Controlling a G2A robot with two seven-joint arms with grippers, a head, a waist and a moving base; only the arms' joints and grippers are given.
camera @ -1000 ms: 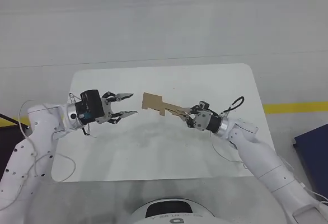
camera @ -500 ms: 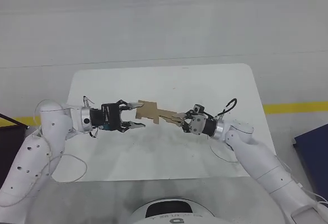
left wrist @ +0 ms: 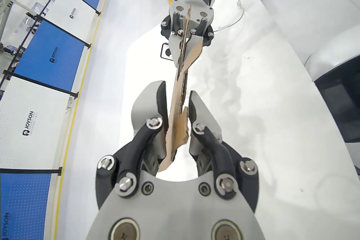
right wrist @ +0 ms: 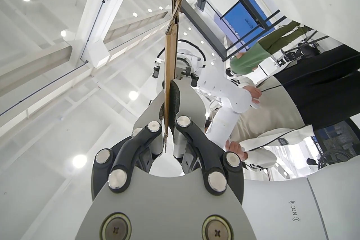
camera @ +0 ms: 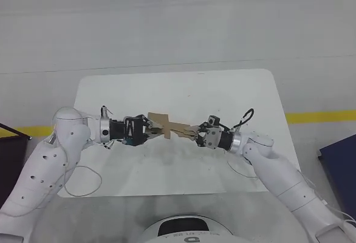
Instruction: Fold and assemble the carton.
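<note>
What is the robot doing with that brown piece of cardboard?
The robot is holding a flat brown cardboard carton up in the air above the white table, with one end in each gripper. The right gripper is clamped on one end, and the left gripper is not yet closed on the other. The carton is stretched between the two arms, edge-on to both wrist cameras. It has not been opened into a box shape yet.

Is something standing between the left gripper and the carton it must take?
No, nothing visible is in the way. One end of the carton lies inside the left gripper, above the table. The right gripper holds the other end. The left grip is not yet closed.
</note>
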